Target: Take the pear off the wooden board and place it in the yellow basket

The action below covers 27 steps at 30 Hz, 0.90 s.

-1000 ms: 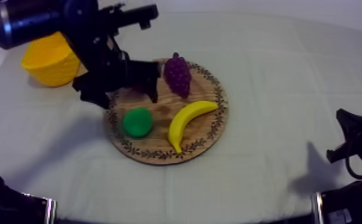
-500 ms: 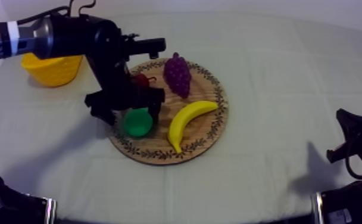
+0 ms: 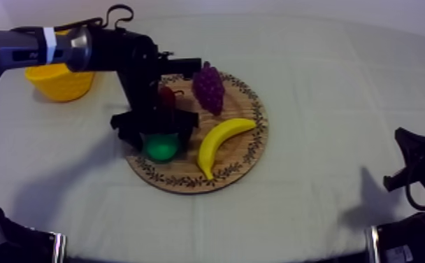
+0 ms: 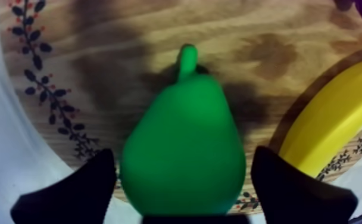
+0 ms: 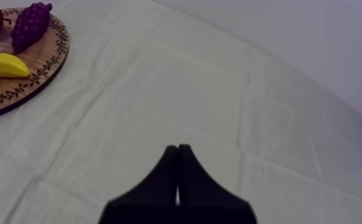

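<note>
While left jaws gape astride pear [image 4: 183,149] at board [image 4: 267,36] rim | banana [image 4: 332,125] close | right jaws closed, empty

Here's the table [image 3: 327,210], wide, draped in a grey-white cloth [image 3: 313,77] with faint fold lines crossing it like a grid. Light is soft; dim shadows lie on the cloth towards the near corners. Beyond the far edge, a plain pale wall [image 3: 404,10]
</note>
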Each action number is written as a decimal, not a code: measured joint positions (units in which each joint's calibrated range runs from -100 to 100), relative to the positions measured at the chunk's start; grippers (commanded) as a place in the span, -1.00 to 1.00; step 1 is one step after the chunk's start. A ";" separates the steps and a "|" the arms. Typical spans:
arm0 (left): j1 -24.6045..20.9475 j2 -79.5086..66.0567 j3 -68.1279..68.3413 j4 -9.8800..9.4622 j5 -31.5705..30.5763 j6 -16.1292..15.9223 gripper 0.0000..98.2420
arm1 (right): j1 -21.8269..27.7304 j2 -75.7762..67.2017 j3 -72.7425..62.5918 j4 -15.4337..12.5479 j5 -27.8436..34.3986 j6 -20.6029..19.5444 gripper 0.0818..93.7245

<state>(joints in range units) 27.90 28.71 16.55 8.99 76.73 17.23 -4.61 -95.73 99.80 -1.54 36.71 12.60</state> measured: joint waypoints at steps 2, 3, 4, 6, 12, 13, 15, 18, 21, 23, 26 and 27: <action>0.16 0.23 -0.20 0.08 0.08 -0.03 0.37 | 0.00 0.00 0.00 0.00 0.00 0.00 -1.00; 0.22 0.32 -0.29 0.08 0.17 -0.03 0.34 | 0.00 0.00 0.00 0.00 0.00 0.00 -1.00; 0.28 0.38 -0.28 0.08 0.33 -0.03 0.30 | 0.00 0.00 0.00 0.00 0.00 0.00 -1.00; 0.32 0.38 -0.32 0.08 0.34 -0.07 0.25 | 0.00 0.00 0.00 0.00 0.00 0.03 -1.00; 0.32 0.03 0.03 0.02 0.50 -0.38 0.16 | 0.00 0.00 0.00 0.00 0.00 0.03 -1.00; 0.28 -0.12 0.17 -0.04 0.41 -0.44 0.15 | 0.00 0.00 0.00 0.00 0.00 0.03 -1.00; 0.21 -0.64 0.34 -0.09 0.41 -0.62 0.13 | 0.00 0.00 0.00 0.00 0.00 0.03 -1.00; -0.21 -1.85 0.58 -0.01 0.46 -0.91 0.13 | 0.00 0.00 0.00 0.00 0.00 0.03 -1.00; -0.59 -3.69 0.14 -0.07 1.61 -1.01 0.13 | 0.00 0.00 0.00 0.00 0.00 0.03 -1.00; -0.64 -5.37 -0.94 -0.40 2.95 -1.05 0.13 | 0.00 0.00 0.00 0.00 0.00 0.03 -1.00; -0.57 -8.24 -3.22 -1.24 5.57 -1.01 0.12 | 0.00 0.00 0.00 0.00 0.00 0.03 -1.00; -0.57 -9.04 -3.97 -1.45 6.40 -0.87 0.12 | 0.00 0.00 0.00 0.00 0.00 0.03 -1.00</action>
<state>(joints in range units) 27.33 19.66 12.57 7.54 83.13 16.36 -4.61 -95.73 99.80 -1.54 36.71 12.64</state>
